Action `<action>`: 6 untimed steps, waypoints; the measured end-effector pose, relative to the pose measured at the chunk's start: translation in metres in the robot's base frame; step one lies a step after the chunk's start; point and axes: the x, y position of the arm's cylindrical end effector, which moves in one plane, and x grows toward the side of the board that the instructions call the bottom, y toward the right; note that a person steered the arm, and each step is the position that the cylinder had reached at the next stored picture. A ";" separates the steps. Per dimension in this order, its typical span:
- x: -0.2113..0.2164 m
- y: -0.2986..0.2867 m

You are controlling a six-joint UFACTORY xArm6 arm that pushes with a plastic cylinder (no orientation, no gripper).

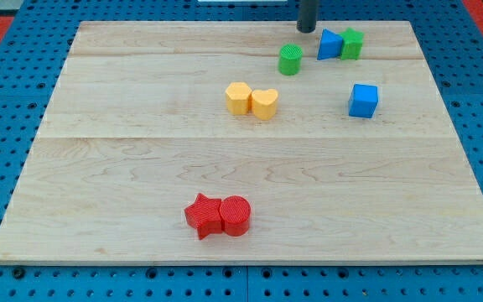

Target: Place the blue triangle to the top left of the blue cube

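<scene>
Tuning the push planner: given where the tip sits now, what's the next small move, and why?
Probably slide my tip toward the view's right, passing above the blue triangle, to reach its far side. The triangle touches the green block and lies up and left of the blue cube, though only slightly left. A leftward push should separate it and improve the placement.

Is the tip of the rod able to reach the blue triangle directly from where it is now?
Probably yes. My tip stands just to the view's left of the blue triangle, with bare board between them. The green block touches the triangle's far side.
</scene>
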 end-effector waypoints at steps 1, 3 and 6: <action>0.036 0.022; 0.101 -0.014; 0.115 0.008</action>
